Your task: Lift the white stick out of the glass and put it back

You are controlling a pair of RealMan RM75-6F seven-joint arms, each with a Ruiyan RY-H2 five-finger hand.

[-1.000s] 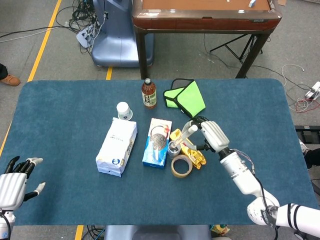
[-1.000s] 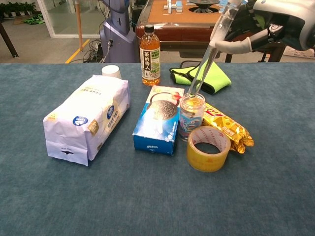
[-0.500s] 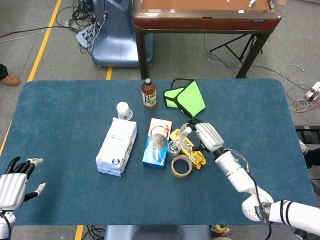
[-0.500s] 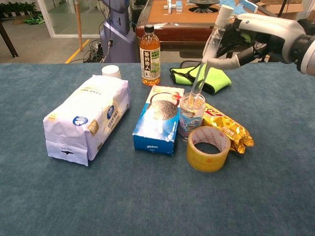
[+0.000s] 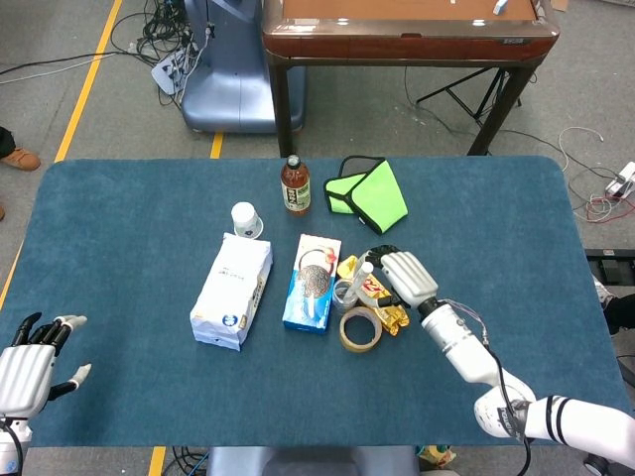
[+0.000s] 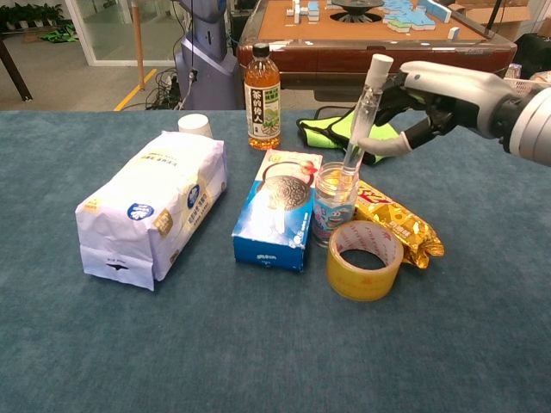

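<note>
Gripping white stick (image 6: pixel 362 112), right hand (image 6: pixel 430 95) lowered it deeper into glass (image 6: pixel 335 204).

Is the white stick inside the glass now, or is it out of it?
Inside: in the chest view the white stick's lower end is in the glass, while the right hand holds it.

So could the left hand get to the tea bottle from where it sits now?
Probably not easily. The left hand rests open at the table's near-left corner, while the tea bottle stands far across near the back edge. The white bag lies partly on that line, and distance is an obstacle too.
</note>
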